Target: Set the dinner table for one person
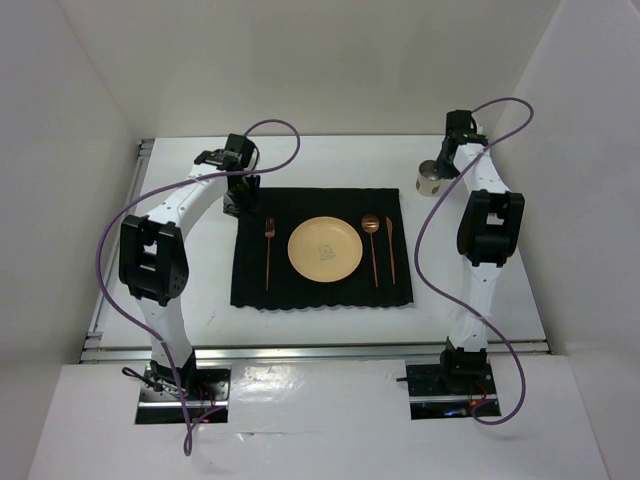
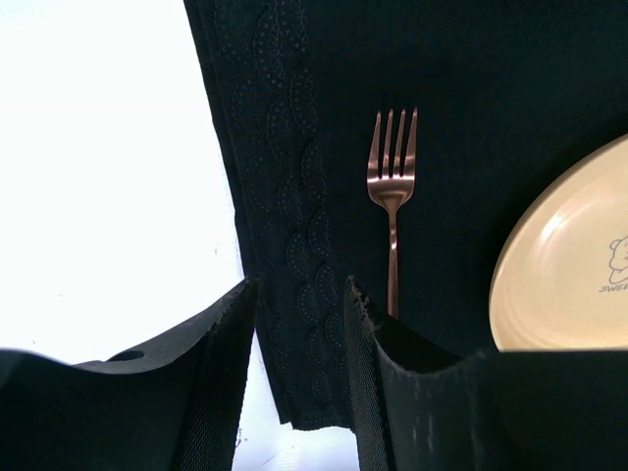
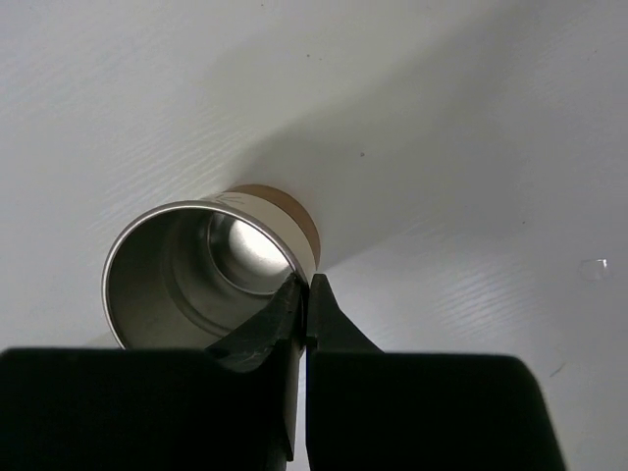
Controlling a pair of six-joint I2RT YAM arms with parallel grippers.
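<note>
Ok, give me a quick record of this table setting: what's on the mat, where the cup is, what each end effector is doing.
dinner table: white, black mat in the middle
plate: centre of mat
fork: on mat, left of plate
spoon, knife: on mat, right of plate
metal cup: upright on bare table, beyond the mat's far right corner
right end effector: shut on the cup's rim
left end effector: open, empty, above the mat's left edge
</note>
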